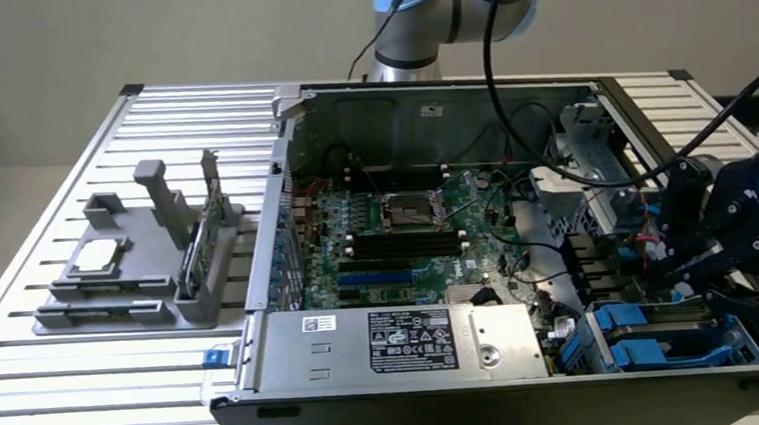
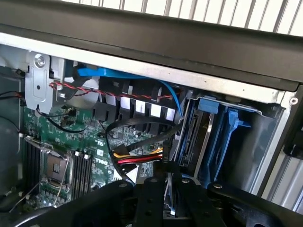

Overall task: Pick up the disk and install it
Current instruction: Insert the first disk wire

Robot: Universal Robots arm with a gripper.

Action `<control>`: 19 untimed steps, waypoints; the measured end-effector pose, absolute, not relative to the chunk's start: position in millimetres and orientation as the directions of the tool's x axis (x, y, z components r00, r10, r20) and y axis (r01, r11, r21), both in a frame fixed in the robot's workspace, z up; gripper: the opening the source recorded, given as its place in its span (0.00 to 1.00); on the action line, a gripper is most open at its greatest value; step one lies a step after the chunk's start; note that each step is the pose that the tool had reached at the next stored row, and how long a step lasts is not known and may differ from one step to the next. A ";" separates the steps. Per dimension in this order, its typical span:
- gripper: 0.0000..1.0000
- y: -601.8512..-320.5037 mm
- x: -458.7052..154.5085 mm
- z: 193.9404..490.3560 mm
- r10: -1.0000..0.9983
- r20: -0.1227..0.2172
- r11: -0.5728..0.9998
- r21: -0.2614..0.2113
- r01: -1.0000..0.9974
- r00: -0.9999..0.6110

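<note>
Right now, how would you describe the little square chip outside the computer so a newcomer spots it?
Find the open computer case on the slatted table; beside it, on the exterior view's left, sits a grey holder. The chip lies flat on that holder, on the side away from the case. It is a pale square, while its neighbour, the green card, stands on edge.

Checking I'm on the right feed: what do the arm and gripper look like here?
The arm is silver-grey tubing with light-blue joint caps, and a black cable hangs from it. The gripper is black, built of angular linked bars with small round screw heads. The exterior view shows pale lettering on its body.
</note>
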State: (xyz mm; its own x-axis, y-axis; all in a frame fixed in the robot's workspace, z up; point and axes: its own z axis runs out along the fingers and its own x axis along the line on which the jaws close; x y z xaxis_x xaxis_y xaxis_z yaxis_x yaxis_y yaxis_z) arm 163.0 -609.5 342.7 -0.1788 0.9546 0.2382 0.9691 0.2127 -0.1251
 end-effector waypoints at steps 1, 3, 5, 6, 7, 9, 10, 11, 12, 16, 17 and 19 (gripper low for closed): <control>0.17 -609.5 163.9 342.7 0.956 0.232 0.211 -0.131 0.969 -0.178; 0.17 -609.5 165.6 342.7 0.961 0.213 0.208 -0.140 0.968 -0.176; 0.17 -609.4 166.9 342.7 0.966 0.190 0.204 -0.148 0.968 -0.175; 0.17 -609.2 167.1 342.8 0.967 0.185 0.202 -0.150 0.968 -0.173; 0.17 -608.9 167.1 342.7 0.968 0.185 0.199 -0.151 0.968 -0.170; 0.17 -608.9 167.1 342.7 0.969 0.183 0.197 -0.152 0.969 -0.168; 0.17 -608.9 167.2 342.7 0.969 0.183 0.197 -0.152 0.969 -0.168; 0.17 -608.6 167.2 342.7 0.969 0.183 0.196 -0.152 0.969 -0.168; 0.17 -608.2 167.2 342.9 0.969 0.182 0.194 -0.152 0.969 -0.166; 0.17 -606.7 167.4 344.7 0.974 0.163 0.185 -0.156 0.970 -0.160; 0.17 -606.4 167.5 345.5 0.975 0.156 0.183 -0.157 0.971 -0.159; 0.17 -605.7 167.5 348.5 0.977 0.142 0.179 -0.159 0.971 -0.157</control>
